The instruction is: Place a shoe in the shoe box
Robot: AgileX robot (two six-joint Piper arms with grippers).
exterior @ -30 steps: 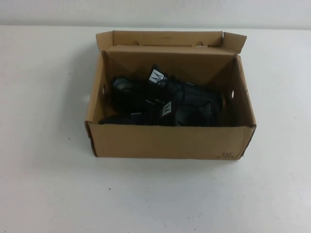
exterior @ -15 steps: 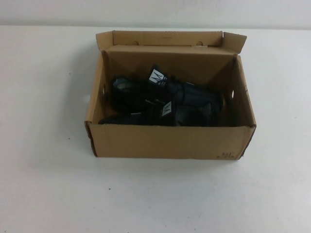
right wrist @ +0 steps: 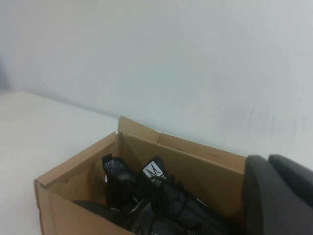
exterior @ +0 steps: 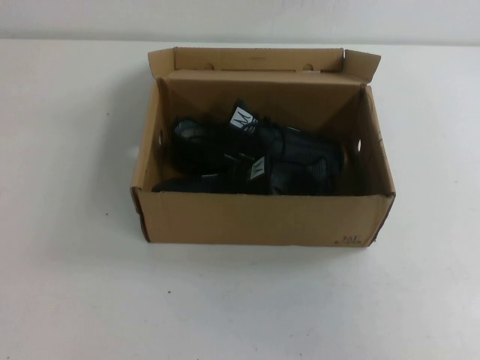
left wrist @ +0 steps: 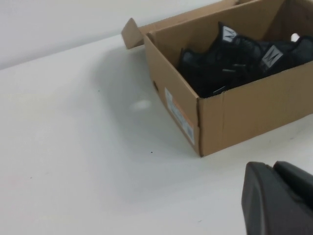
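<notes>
The brown cardboard shoe box [exterior: 262,219] stands open in the middle of the table, its flap lid [exterior: 255,58] folded back at the far side. Two black knit shoes with white tongue labels lie inside it: one shoe [exterior: 214,142] toward the back and another shoe [exterior: 289,178] toward the front. Neither arm shows in the high view. My left gripper [left wrist: 272,167] hovers over bare table apart from the box's corner [left wrist: 200,132], shut and holding nothing. My right gripper [right wrist: 268,159] hangs beside the box [right wrist: 73,172], shut and holding nothing.
White table [exterior: 75,285] surrounds the box on all sides, with a pale wall [exterior: 240,19] behind. A printed label [left wrist: 180,116] is on the box's side.
</notes>
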